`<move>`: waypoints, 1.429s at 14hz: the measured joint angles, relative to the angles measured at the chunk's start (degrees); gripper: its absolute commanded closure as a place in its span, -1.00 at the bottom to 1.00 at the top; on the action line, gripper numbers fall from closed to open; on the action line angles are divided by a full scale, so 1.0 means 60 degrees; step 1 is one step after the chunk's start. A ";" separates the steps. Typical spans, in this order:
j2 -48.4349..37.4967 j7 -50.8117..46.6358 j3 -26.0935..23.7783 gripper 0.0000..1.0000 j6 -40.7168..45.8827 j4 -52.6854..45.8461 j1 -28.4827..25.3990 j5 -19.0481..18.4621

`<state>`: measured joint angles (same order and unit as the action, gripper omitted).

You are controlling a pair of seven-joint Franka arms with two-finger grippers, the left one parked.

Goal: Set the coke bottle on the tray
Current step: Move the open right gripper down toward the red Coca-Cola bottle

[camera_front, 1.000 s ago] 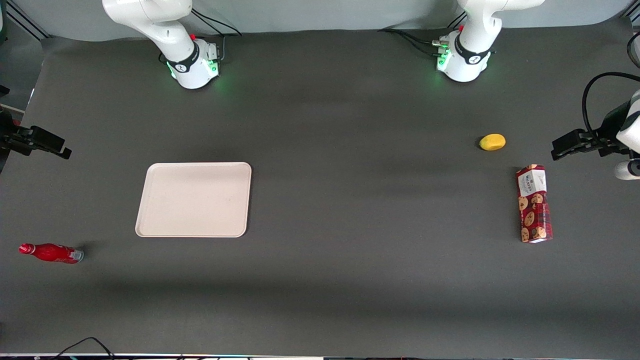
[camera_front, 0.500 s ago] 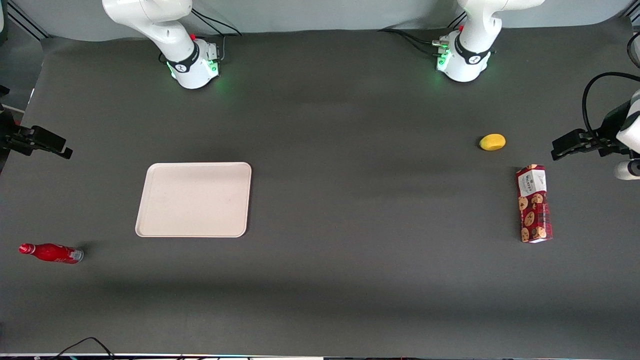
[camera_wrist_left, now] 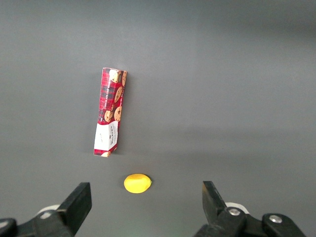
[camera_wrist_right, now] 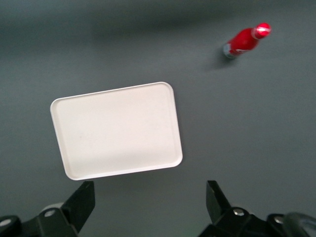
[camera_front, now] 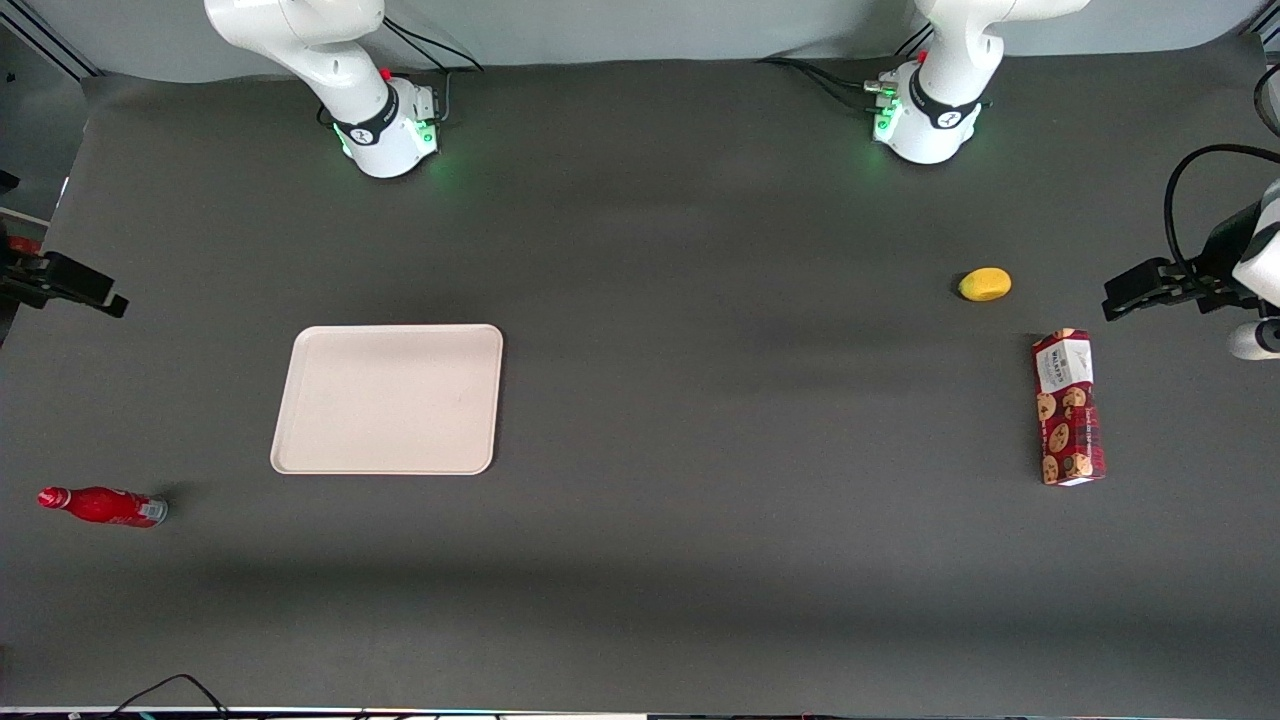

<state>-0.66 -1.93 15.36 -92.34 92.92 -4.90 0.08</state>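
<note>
Claw (camera_front: 85, 290) of the working arm, partly cut off at the frame edge in the front view, hangs high above the dark tabletop (camera_front: 700, 400) with fingers (camera_wrist_right: 81, 205) spread wide and holding nothing. Coke bottle (camera_front: 100, 505) stands upright on the tabletop, well apart from the tray (camera_front: 388, 398) and nearer the front camera. The tray is bare. Claw sits farther from the front camera than the bottle.
</note>
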 measured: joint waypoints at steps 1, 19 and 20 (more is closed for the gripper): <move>0.0056 0.0018 0.0350 -1.00 -0.0012 -0.0011 0.0019 -0.0005; 0.6205 0.2041 0.2735 -1.00 -0.3701 -0.2701 0.1550 0.3284; 0.6322 0.2045 0.2740 -1.00 -0.3746 -0.2707 0.1570 0.3541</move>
<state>37.27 10.33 31.80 -114.82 76.68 4.52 21.32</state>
